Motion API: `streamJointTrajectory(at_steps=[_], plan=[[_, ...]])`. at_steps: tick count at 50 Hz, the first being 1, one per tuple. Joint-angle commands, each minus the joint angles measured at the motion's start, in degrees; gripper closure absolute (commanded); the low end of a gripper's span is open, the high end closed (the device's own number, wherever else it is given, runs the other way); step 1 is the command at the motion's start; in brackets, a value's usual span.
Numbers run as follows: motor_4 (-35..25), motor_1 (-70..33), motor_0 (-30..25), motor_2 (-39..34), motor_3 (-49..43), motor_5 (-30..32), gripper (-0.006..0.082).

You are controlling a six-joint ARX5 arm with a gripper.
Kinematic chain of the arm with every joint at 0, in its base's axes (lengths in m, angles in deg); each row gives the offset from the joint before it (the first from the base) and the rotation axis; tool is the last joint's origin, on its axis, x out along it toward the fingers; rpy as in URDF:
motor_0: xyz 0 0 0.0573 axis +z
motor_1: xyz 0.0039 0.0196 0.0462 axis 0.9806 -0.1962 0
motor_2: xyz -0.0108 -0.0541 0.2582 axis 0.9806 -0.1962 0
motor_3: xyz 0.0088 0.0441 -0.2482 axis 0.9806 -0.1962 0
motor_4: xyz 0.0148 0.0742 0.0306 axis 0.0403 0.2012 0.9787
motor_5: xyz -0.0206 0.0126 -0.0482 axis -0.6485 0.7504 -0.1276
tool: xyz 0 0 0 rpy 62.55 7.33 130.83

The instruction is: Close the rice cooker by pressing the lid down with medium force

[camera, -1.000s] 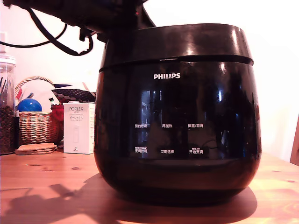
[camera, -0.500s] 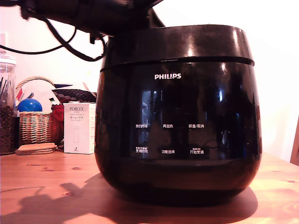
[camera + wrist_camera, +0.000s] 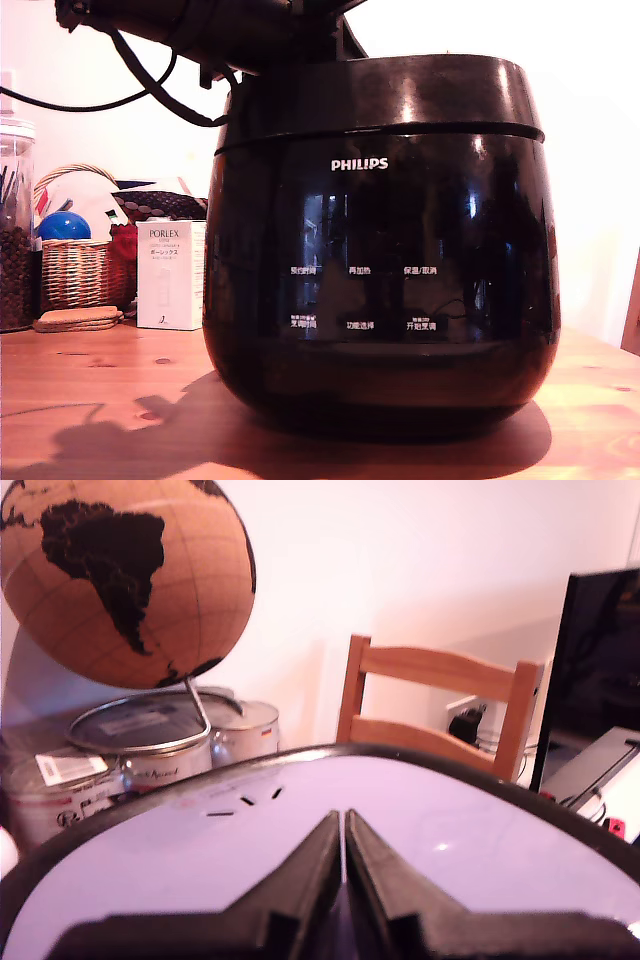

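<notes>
Exterior view, from its left to its right: a glass jar (image 3: 14,225) of dark contents stands at the edge of the wooden table (image 3: 100,380), then a wicker basket (image 3: 75,265) holding a blue ball (image 3: 63,226), flat cork coasters (image 3: 75,318) before it, and a white PORLEX box (image 3: 169,275). The rice cooker (image 3: 380,260) fills the centre and right of the view, standing on the table with its white PHILIPS logo facing the camera. The lid (image 3: 385,95) sits down on the body, a thin seam running level between them. The dark arm (image 3: 210,25) with its trailing cable (image 3: 150,85) reaches in from the upper left above the lid's left side.

Wrist view: a cork globe (image 3: 125,580) above metal tins (image 3: 150,745), then a wooden chair (image 3: 435,705) and a dark monitor (image 3: 600,670). The gripper (image 3: 343,830) lies just over the lid's glossy top, fingers (image 3: 310,870) pressed together with only a hairline gap, holding nothing; contact with the lid cannot be told
</notes>
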Motion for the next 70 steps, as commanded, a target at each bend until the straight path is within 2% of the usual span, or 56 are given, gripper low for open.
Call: streamJointTrajectory(at_steps=[1,16,37,44,59,70], plan=[[-0.1,-6.5,-0.8,-6.4,-6.9,-0.4,0.0791],[4.3,-1.0,-0.8,-6.4,-15.8,-0.4,0.0791],[5.0,3.3,-0.1,-5.5,-11.9,-0.3,0.0791],[5.0,6.6,0.8,-3.6,-12.2,2.0,0.0791],[5.0,14.5,5.5,1.0,-15.9,5.2,0.0791],[5.0,21.1,10.8,1.2,-19.5,8.0,0.0791]])
